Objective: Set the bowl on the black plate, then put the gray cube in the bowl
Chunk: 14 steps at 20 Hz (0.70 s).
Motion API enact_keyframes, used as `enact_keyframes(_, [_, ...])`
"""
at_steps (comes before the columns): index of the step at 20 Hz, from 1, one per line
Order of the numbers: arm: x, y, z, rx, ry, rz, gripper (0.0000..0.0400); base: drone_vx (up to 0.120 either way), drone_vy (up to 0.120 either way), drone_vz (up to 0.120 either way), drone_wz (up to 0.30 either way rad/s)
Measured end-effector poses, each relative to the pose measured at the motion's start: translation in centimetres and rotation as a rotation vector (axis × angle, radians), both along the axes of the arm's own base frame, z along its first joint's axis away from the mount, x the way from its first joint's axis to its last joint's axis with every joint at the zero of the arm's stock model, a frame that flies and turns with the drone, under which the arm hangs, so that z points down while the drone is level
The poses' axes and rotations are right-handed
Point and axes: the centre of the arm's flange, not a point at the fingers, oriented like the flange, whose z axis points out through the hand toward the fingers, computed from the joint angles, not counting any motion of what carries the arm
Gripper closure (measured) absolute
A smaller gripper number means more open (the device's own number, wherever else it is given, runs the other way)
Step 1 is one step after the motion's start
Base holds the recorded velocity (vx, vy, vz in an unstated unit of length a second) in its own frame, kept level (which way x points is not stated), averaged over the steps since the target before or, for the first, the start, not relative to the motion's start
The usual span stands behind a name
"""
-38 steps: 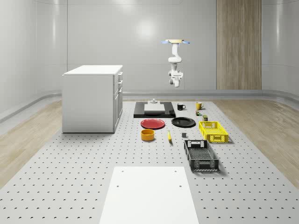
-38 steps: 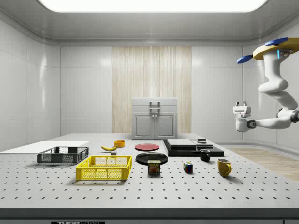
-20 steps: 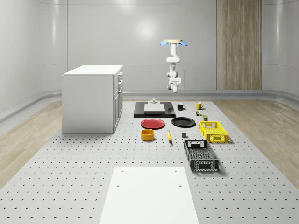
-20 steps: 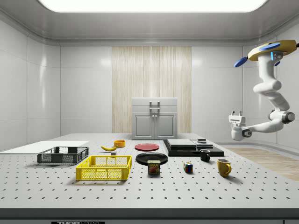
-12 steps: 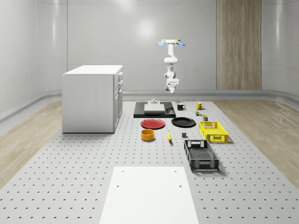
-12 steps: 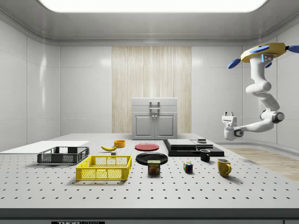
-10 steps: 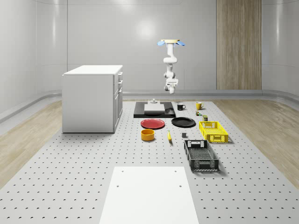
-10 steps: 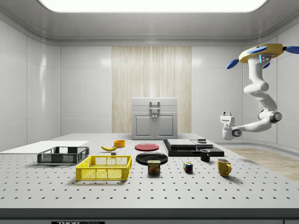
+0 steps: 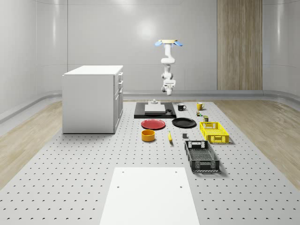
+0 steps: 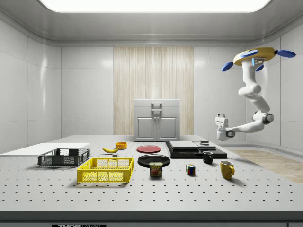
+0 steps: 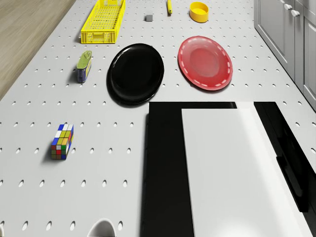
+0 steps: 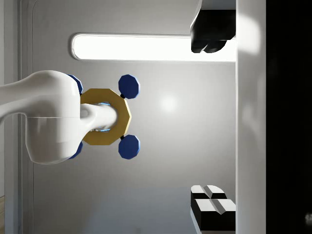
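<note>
We hover high over the table's far end, above the black slab [image 9: 154,110], our gripper [image 10: 220,117] pointing up and holding nothing; whether its fingers are spread we cannot tell. The bowl [image 9: 148,135] lies well ahead, beyond the red plate [image 9: 153,124] and diagonally past the black plate [image 9: 183,123].

The drone [image 10: 256,55] hovers high, its arm [image 10: 251,109] bent downward and forward, hand [image 10: 220,116] pointing up.
</note>
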Motion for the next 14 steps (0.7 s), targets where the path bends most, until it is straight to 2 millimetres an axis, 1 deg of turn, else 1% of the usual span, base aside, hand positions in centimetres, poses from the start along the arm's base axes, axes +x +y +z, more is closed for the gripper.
enact_keyframes(14, [-0.11,0.22,0.00,-0.022,-0.011,0.000,0.0000,0.120,-0.120,0.000,0.000])
